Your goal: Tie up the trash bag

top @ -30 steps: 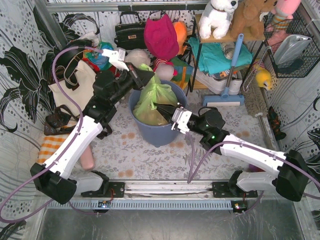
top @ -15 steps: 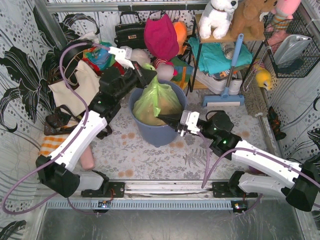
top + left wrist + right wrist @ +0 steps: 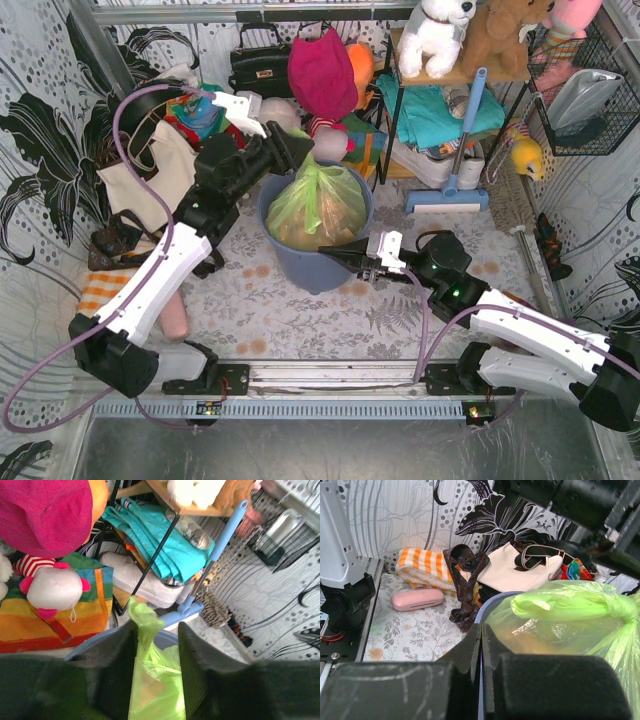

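The lime-green trash bag (image 3: 322, 205) sits in the round blue-grey bin (image 3: 318, 272), with brown paper showing through. Its top is gathered into a twisted neck (image 3: 317, 168). My left gripper (image 3: 298, 150) is at that neck. In the left wrist view its jaws (image 3: 156, 632) stand apart with the green tail (image 3: 145, 622) between them, lying against the left finger. My right gripper (image 3: 333, 256) is shut and empty at the bin's near rim. The right wrist view shows its tips (image 3: 481, 628) just short of the bag (image 3: 560, 625), whose bunched top (image 3: 619, 605) is at the right.
A cream tote bag (image 3: 150, 175) leans left of the bin. A pink case (image 3: 417, 599), an orange striped cloth (image 3: 422, 565) and a brown patterned strap (image 3: 467, 580) lie at the left. A shelf with toys and a blue mop handle (image 3: 466, 130) stand behind right.
My right gripper has pulled back from the bag's side to the bin's near rim, jaws shut. The bag now sits fuller and rounder. My left gripper stays at the bag's neck.
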Controlling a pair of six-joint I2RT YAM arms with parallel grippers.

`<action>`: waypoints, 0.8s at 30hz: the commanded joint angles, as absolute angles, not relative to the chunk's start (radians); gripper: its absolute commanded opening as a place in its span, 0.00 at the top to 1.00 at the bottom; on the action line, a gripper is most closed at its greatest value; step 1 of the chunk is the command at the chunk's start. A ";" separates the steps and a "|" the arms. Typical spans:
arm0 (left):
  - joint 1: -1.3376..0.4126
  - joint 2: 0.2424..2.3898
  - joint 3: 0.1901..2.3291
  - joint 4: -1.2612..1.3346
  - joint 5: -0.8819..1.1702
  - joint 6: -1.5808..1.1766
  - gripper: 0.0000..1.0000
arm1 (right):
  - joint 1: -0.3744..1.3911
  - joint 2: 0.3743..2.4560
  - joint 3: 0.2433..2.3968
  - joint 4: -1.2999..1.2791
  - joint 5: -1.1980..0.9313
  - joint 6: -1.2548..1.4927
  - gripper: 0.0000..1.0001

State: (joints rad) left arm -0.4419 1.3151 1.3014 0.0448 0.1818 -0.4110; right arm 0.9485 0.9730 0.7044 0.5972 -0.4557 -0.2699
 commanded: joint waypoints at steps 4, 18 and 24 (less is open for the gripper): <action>-0.435 1.253 1.327 0.059 0.144 -0.355 0.67 | 0.954 0.940 0.720 0.627 -0.428 -0.277 1.00; -0.435 1.320 1.332 0.046 0.157 -0.356 0.61 | 0.954 0.997 0.735 0.730 -0.319 -0.416 0.46; -0.435 1.335 1.336 0.027 0.165 -0.360 0.86 | 0.957 1.084 0.717 0.885 -0.272 -0.577 0.31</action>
State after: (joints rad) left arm -0.4419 1.3270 1.3102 0.0086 0.1604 -0.3695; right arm 0.9504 1.0386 0.7048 0.7341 -0.3225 -0.4469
